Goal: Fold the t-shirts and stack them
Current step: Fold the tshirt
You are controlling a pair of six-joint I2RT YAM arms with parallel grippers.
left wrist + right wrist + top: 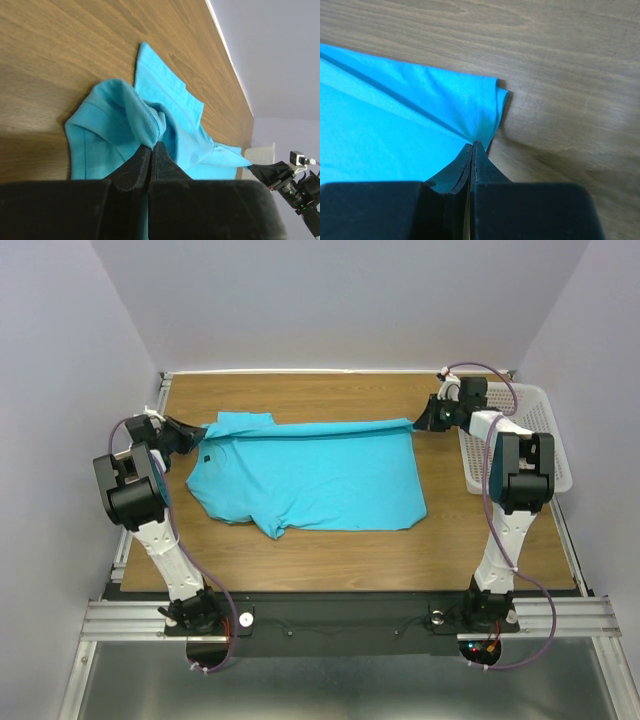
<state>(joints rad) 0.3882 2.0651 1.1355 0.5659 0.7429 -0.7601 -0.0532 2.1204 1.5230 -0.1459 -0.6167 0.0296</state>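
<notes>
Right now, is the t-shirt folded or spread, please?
Partly folded: the t-shirt has its far edge doubled over, pinched by the left hand and right hand.

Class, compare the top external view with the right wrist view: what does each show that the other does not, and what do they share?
Only the top external view shows the full outline of the t-shirt on the table, the left gripper at its collar end, and the white basket at the table's right edge. Only the right wrist view shows close up the right gripper shut on a doubled hem corner. Both show turquoise cloth on brown wood.
</notes>
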